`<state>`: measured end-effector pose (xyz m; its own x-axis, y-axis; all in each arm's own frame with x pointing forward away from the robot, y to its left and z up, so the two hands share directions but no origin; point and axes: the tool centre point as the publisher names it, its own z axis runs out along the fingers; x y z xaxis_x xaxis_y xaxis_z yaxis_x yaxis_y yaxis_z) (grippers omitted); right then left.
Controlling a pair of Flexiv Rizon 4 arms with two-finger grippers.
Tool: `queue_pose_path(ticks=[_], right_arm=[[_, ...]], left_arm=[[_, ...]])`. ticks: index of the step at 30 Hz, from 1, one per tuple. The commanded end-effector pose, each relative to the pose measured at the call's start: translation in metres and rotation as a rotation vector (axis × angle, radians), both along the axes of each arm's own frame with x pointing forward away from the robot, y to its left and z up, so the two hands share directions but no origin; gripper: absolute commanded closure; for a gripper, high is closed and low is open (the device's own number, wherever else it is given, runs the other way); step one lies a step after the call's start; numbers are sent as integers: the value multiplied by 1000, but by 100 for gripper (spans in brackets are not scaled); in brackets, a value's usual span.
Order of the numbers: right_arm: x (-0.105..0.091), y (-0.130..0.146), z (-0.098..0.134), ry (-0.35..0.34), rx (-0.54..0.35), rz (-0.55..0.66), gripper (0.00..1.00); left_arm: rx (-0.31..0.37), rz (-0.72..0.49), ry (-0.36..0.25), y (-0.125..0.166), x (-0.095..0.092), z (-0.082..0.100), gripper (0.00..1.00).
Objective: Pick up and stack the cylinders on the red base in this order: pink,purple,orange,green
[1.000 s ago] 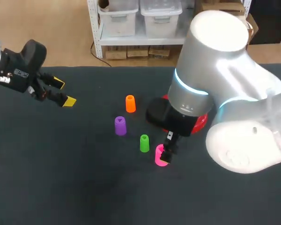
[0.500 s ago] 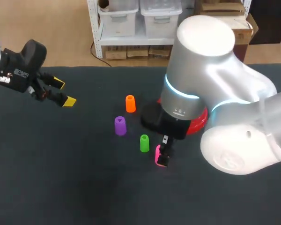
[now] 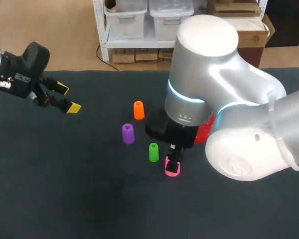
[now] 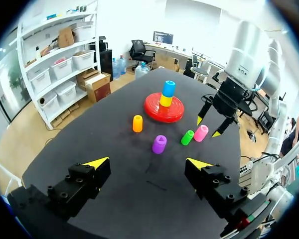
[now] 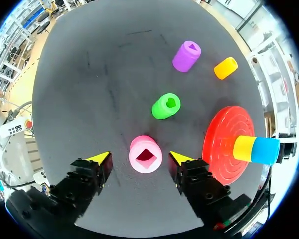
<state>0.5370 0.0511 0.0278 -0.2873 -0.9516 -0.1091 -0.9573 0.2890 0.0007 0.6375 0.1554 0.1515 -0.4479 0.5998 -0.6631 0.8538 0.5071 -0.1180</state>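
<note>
The pink cylinder stands upright on the dark table, between the yellow tips of my right gripper. A gap shows on each side of it, so the gripper is open. From above, the pink cylinder peeks out under the right arm's fingers. Green, purple and orange cylinders stand apart to its left. The red base carries a yellow and a blue cylinder on its peg. My left gripper hovers open and empty at the far left.
The large right arm hides most of the red base from above. The green cylinder is the closest neighbour, just ahead of the right gripper. Bare dark tabletop spreads in front and on the left.
My right arm has barely moved, but its fingers now stand closer together. The left arm and the other cylinders have not moved.
</note>
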Motion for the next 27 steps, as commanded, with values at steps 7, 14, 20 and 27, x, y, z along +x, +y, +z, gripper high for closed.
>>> queue_pose_path(ticks=[7, 14, 20, 27], right_arm=[[6, -3, 15, -29, 31, -21, 100], [50, -23, 76, -81, 97, -54, 100], [111, -45, 111, -113, 87, -127, 100], [168, -65, 125, -128, 40, -209, 100]], left_arm=[[4, -2, 4, 0, 2, 0, 0], [4, -2, 4, 0, 2, 0, 0], [4, -2, 4, 0, 2, 0, 0], [4, -2, 4, 0, 2, 0, 0]])
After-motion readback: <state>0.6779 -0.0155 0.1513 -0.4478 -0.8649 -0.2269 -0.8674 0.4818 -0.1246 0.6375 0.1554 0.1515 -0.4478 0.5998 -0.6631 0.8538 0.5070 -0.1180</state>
